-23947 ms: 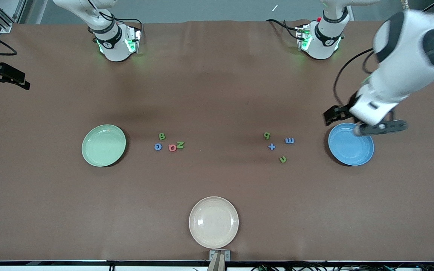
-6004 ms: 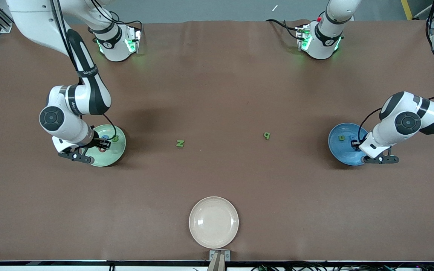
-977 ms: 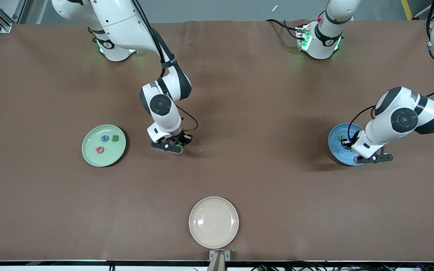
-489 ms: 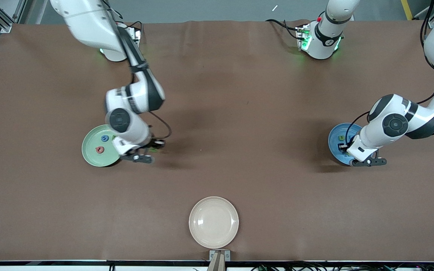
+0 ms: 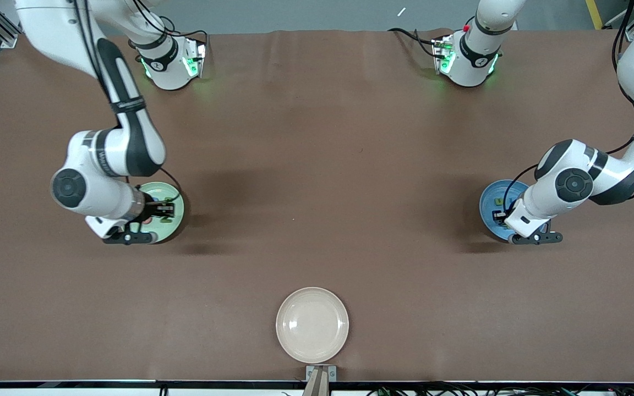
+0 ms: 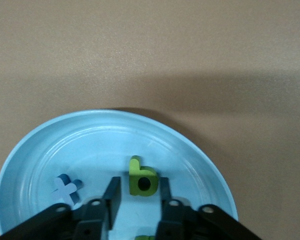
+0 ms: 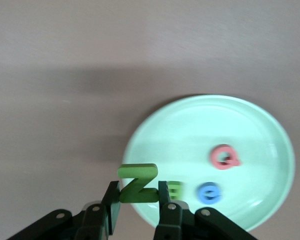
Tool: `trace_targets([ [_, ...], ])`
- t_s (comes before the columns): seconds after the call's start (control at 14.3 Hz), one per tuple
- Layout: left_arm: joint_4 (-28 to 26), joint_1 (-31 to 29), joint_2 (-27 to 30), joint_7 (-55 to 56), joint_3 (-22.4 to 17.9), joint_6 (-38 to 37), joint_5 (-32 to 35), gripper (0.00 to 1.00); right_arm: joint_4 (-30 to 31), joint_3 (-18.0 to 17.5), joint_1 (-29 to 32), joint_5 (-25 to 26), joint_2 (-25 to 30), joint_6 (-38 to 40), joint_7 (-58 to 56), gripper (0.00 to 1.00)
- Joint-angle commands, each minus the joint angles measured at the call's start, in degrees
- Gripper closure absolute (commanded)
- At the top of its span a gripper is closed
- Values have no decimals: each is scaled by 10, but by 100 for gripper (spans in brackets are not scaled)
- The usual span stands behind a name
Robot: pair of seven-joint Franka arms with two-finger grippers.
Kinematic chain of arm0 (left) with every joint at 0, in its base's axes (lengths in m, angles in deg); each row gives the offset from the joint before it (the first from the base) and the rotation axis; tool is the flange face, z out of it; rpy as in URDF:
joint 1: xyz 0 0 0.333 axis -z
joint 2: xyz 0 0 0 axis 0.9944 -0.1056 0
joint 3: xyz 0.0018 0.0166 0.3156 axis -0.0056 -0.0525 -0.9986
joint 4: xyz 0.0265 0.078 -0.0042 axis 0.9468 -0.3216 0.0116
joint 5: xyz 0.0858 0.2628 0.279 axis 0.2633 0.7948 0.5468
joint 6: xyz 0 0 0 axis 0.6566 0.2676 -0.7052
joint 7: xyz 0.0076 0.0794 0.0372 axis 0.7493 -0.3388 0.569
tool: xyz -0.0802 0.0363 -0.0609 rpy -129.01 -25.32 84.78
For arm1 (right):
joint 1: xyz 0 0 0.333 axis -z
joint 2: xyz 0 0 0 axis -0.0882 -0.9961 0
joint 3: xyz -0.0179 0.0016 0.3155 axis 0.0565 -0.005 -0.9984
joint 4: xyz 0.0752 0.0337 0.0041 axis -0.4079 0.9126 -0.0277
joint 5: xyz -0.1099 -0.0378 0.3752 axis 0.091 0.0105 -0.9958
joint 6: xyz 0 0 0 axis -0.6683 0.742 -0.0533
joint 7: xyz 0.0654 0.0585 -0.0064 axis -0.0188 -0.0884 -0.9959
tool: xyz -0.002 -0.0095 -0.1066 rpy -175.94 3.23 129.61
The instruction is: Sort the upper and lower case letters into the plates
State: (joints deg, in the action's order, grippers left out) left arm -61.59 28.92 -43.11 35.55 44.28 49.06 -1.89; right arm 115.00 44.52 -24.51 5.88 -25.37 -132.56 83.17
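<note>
1. Cream-beige plate [image 5: 312, 324]: round, shallow, bare. It sits nearest the front camera, mid-table, and has no part in the sorting.

2. Pale green plate [image 5: 176, 201]: toward the right arm's end of the table. It looks rigid and glazed, so letters may slide on landing. It holds a red letter [image 7: 224, 156], a blue letter [image 7: 209, 192] and a partly hidden green letter [image 7: 174, 190].

3. Bright blue plate [image 5: 489, 201]: toward the left arm's end, the same size and make. It holds a blue cross-shaped letter [image 6: 66, 188], the green b and a green scrap at the wrist view's edge that cannot be read.

4. Right gripper [image 7: 137, 200]: over the pale green plate's rim, fingers clamped on the green Z [image 7: 137, 183].

5. Left gripper [image 6: 138, 197]: low over the blue plate. Its fingers stand a little apart either side of the green b [image 6: 142, 178], which lies flat on the plate, apparently let go.

6. Green Z: thick, flat and probably foam-light and slightly springy. It is held by its 2 flat edges, upright between the pads. A low release seems wise, as it could bounce or stick to a pad.

7. Green b: the same stock, judged feather-light and not fragile. The best hold is across the narrow stem and bowl edges.
</note>
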Motion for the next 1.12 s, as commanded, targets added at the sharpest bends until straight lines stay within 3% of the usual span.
trace_targets([
  [0.0, 3, 0, 15, -23, -1, 1, 8, 0, 42, -11, 27, -3, 17, -33, -43, 99],
  [0.35, 7, -4, 24, -24, 9, -7, 1, 0, 83, -13, 35, -4, 2, -131, -57, 99],
  [0.77, 7, -18, 34, -52, 26, -7, -17, 0, 82, -15, 32, -5, -26, -135, -57, 96],
  [0.91, 7, -15, 65, -95, 25, -7, -104, 1, 81, -16, 31, -5, -32, -135, -57, 93],
  [1.05, 2, -4, 129, -188, 12, -6, -233, 0, 79, -16, 30, -5, -36, -135, -57, 88],
])
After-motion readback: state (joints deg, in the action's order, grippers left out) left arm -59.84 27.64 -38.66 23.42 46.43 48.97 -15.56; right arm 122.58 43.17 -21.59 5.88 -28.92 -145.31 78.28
